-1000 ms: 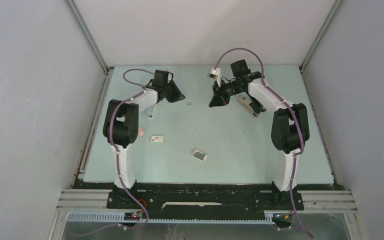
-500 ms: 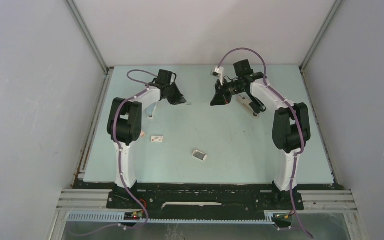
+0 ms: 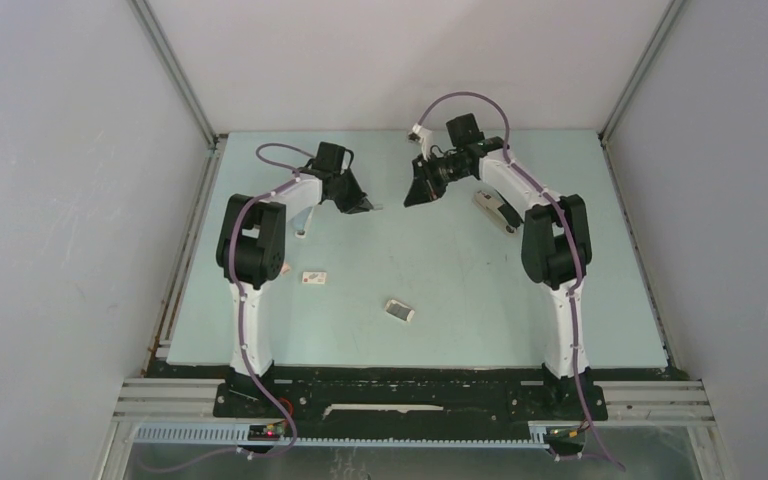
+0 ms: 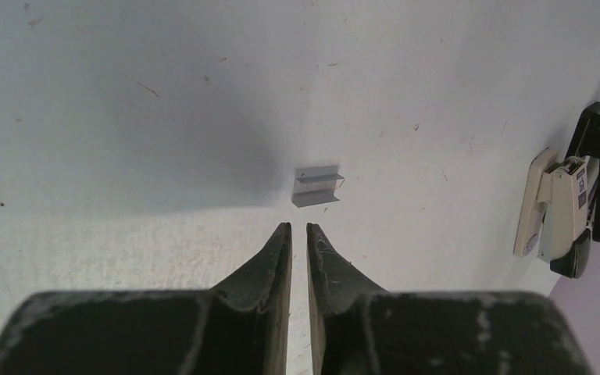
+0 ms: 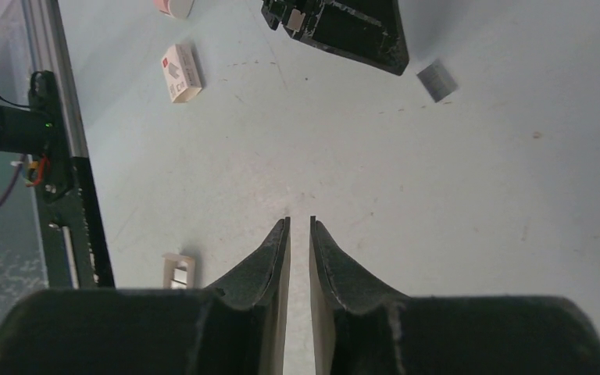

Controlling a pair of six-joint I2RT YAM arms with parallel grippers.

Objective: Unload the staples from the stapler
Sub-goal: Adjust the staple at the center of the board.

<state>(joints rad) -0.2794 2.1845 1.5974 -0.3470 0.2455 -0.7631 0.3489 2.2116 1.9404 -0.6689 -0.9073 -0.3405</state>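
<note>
The staples (image 4: 316,186), a short silvery strip, lie on the pale table just beyond my left gripper (image 4: 297,226). That gripper's jaws stand a narrow slit apart with nothing between them. In the top view the staples (image 3: 379,206) sit between my left gripper (image 3: 360,203) and my right gripper (image 3: 412,197). The white-and-black stapler (image 3: 495,209) lies under the right forearm, and it also shows at the right edge of the left wrist view as the stapler (image 4: 566,209). My right gripper (image 5: 299,220) hovers over bare table, slightly open and empty, with the staples (image 5: 437,80) far ahead of it.
A small white box with red print (image 3: 313,277) and a small beige-and-grey piece (image 3: 399,311) lie nearer the arm bases. The white box (image 5: 181,73) and the beige piece (image 5: 178,269) also show in the right wrist view. Side walls close the table left, right and back.
My right gripper has swung left toward the middle of the table and its jaws have parted a little. The left gripper has edged lower, closer to the staples.
</note>
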